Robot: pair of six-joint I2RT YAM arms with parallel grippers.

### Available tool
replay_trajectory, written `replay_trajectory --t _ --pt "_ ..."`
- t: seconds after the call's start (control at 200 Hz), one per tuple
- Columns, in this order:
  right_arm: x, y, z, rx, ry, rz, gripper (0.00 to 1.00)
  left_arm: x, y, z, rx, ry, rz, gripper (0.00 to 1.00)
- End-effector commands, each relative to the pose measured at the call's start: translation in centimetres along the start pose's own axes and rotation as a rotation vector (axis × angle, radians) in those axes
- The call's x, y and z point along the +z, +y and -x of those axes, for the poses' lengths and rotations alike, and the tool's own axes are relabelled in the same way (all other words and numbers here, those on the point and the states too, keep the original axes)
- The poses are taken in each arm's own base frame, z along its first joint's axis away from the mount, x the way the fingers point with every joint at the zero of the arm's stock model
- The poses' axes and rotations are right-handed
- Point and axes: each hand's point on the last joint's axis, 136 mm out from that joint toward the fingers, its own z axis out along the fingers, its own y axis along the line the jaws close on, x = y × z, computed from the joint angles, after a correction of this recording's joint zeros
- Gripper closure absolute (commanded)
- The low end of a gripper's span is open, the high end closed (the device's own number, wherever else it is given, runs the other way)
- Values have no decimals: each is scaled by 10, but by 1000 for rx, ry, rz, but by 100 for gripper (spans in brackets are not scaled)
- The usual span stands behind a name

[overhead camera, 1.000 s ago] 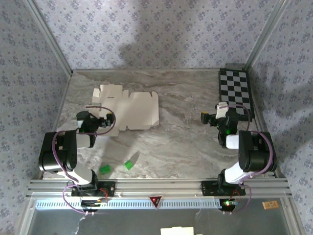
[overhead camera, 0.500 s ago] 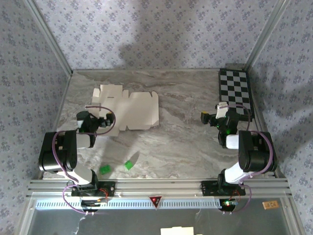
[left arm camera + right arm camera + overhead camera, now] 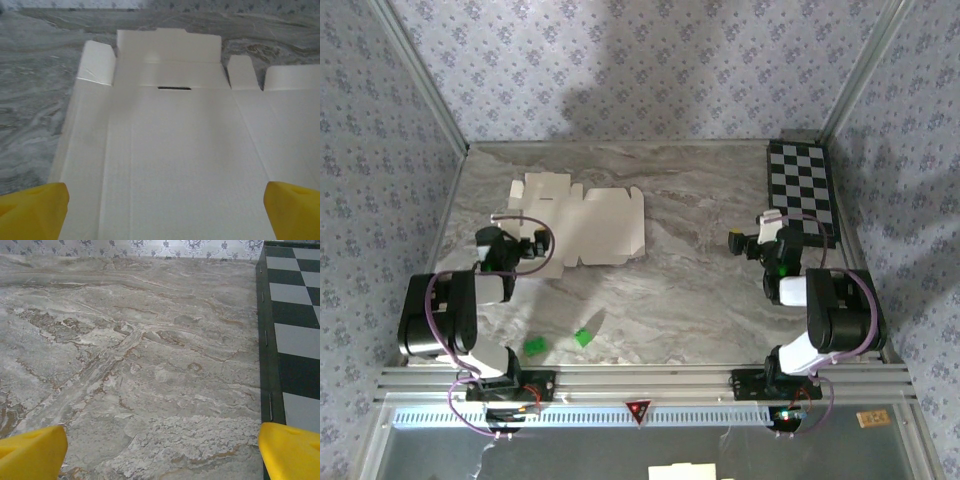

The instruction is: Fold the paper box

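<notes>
The flat white cardboard paper box point(image 3: 590, 225) is laid unfolded on the far left of the grey marble counter point(image 3: 700, 290). The left claw point(image 3: 162, 210) is spread wide at its near edge. The right claw point(image 3: 162, 452) is spread wide, well apart. Nothing is held. Every fold is left.

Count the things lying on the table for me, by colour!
White box: 1
Green bits: 2
Black-and-white checkerboard: 1
Total: 4
</notes>
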Motion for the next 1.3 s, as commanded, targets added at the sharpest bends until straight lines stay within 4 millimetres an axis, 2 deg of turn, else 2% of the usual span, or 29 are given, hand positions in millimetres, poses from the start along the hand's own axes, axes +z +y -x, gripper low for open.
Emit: replay_trajectory --t 0.0,0.19,0.33,0.445,0.545,0.755,0.78,0.9,1.064,1.179,1.294 --pt "-9 -4 14 -30 -31 -40 0 -13 15 20 -35 -38 98 0" --pt "-8 20 35 -129 39 13 0 -29 32 30 -129 5 214 0" --pt "-2 48 49 -161 119 69 0 -36 25 37 -255 68 192 2" --pt "5 77 68 -111 144 155 0 -41 11 44 -350 128 151 6" --pt "15 109 78 -64 197 219 2 -43 -10 41 -382 213 101 8" --pt "46 181 80 53 412 375 13 -54 -57 19 -369 383 9 12" --pt "53 192 88 64 414 396 14 -56 -61 16 -372 399 1 12" --pt "73 236 84 117 520 493 18 -63 -80 0 -386 462 -51 14" --pt "95 293 73 114 611 638 21 -71 -92 -20 -388 526 -89 16" --pt "109 322 63 111 646 692 21 -74 -95 -36 -395 572 -100 17" --pt "121 340 51 120 681 720 22 -73 -95 -52 -401 613 -93 17"
